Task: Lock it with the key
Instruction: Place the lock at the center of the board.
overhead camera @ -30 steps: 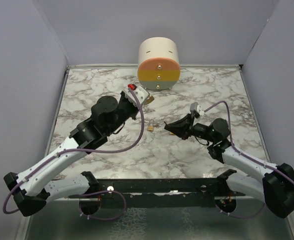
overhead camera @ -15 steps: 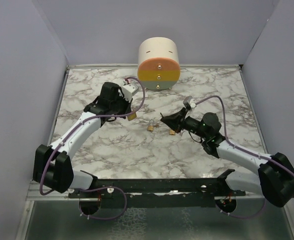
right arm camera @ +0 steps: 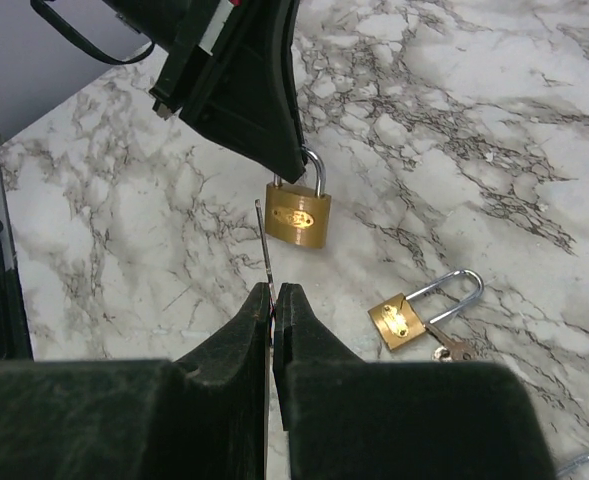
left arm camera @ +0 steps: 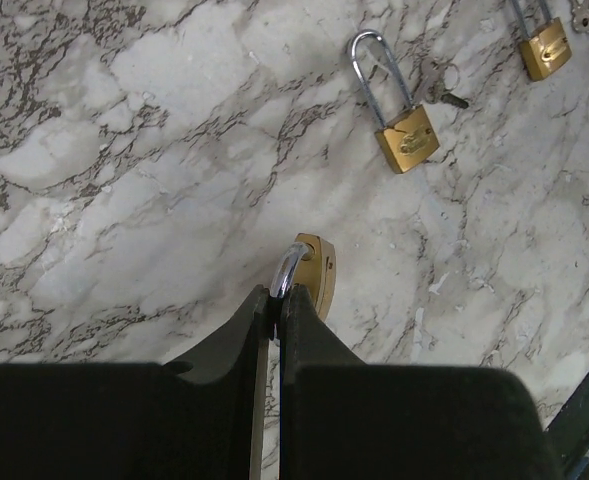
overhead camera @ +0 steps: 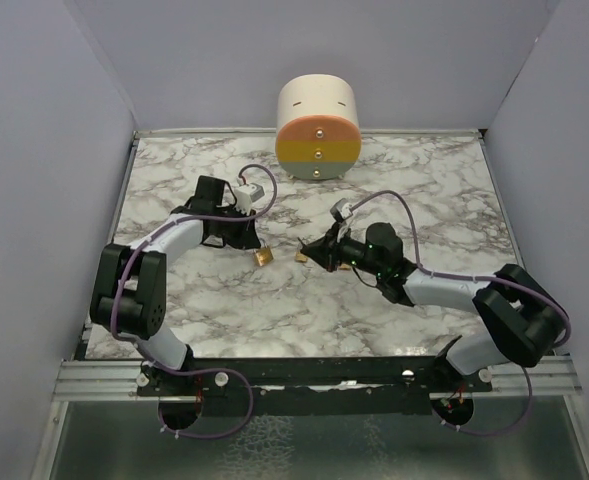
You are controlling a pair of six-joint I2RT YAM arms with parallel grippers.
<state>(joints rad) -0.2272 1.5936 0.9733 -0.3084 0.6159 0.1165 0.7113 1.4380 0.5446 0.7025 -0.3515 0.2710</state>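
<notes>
My left gripper (left arm camera: 277, 295) is shut on the steel shackle of a brass padlock (left arm camera: 317, 272) and holds it low over the marble table; they also show in the top view, gripper (overhead camera: 246, 243) and padlock (overhead camera: 264, 257). My right gripper (right arm camera: 273, 290) is shut on a thin key (right arm camera: 264, 245), seen edge-on, whose tip points at that padlock (right arm camera: 298, 218) a short gap away. In the top view the right gripper (overhead camera: 312, 253) is just right of the held padlock.
A second brass padlock (right arm camera: 402, 320) with keys beside it lies on the table to the right; it also shows in the left wrist view (left arm camera: 406, 137). A third padlock (left arm camera: 544, 48) lies farther off. A striped cylinder (overhead camera: 318, 125) stands at the back.
The left gripper has swung down and toward the table's middle with the padlock. The right gripper has moved left with the key, close to that padlock.
</notes>
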